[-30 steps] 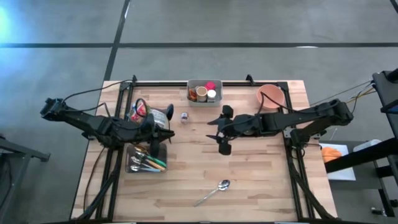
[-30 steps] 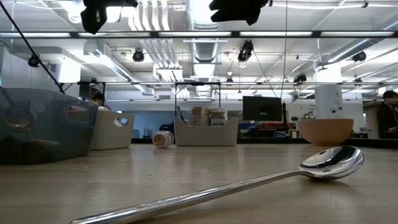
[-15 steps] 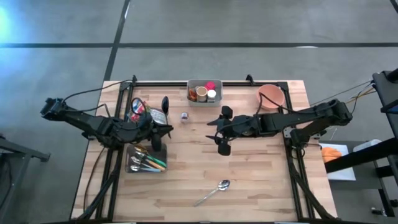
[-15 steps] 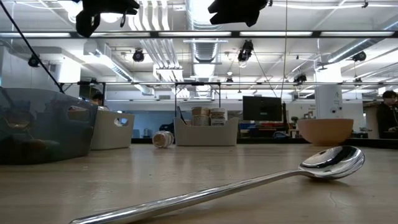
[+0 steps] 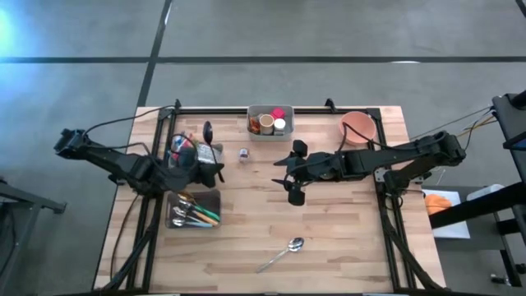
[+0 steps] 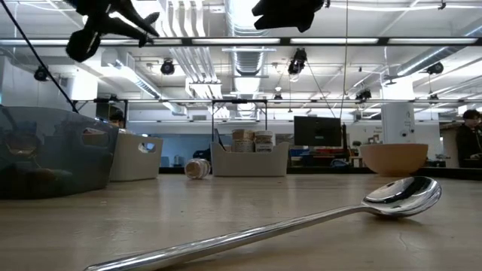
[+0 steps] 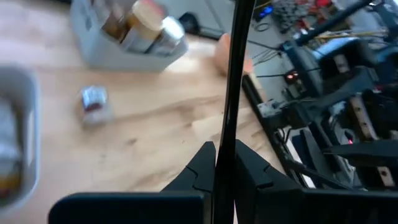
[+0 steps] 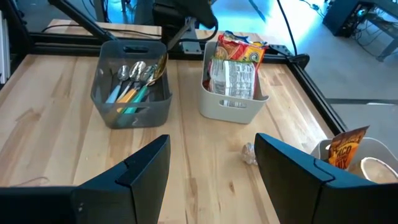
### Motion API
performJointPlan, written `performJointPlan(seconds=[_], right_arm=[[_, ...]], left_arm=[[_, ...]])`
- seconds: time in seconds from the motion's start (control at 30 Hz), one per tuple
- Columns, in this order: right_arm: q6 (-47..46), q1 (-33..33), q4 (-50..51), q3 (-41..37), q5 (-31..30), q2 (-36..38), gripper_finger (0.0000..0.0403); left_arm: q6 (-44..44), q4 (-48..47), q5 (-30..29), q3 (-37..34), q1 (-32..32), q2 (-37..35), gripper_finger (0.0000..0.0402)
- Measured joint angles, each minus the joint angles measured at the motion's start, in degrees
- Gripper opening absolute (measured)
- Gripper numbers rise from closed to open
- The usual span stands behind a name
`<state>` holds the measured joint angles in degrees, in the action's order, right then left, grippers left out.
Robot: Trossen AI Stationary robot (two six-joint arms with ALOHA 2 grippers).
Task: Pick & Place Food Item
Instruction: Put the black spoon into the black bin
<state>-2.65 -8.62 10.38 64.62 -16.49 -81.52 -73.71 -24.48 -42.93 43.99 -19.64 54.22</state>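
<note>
**Overhead, two arms, three bins, one loose spoon**

Seen from above, the wooden table (image 5: 329, 230) holds three bins, one bowl, one metal spoon and one small wrapped piece.

The left gripper (image 5: 207, 160) is at centre left, beside the snack bin (image 5: 174, 158). Its fingers are clamped on the thin handle of a dark utensil (image 5: 207, 130), whose oval head points toward the top of the frame.

The right gripper (image 5: 289, 171) hovers at the middle of the table with its fingers spread and nothing between them.

The snack bin is white and packed with packets (image 8: 233, 68). Just below it in the frame sits a grey cutlery bin (image 5: 193, 220). A third bin (image 5: 269, 134), at top centre, holds cups.

The wrapped piece (image 5: 244, 154) lies on bare wood between the snack bin and the cup bin, touching neither.

A pink bowl (image 5: 359, 127) stands at the upper right. The metal spoon (image 5: 283, 253) lies alone at lower centre, well apart from both grippers.
</note>
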Motion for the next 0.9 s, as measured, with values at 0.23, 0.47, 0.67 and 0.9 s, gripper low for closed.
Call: performJointPlan(seconds=[0.23,0.47,0.67,0.9], right_arm=[[0.02,0.00,0.02,0.00,0.00,0.00,0.0233],[0.03,0.00,0.02,0.00,0.00,0.00,0.0233],[-0.15,0.00,0.03,0.00,0.00,0.00,0.0233],[-0.16,0.00,0.08,0.00,0.00,0.00,0.0233]], left_arm=[[-24.48,-6.97,2.03,0.10,-0.75,0.04,0.0020],[-48.84,-13.84,8.73,0.37,-0.83,0.04,0.0020],[-63.10,-19.04,15.83,0.37,-0.92,0.04,0.0020],[-78.35,-25.10,21.97,0.37,-0.94,1.43,0.0020]])
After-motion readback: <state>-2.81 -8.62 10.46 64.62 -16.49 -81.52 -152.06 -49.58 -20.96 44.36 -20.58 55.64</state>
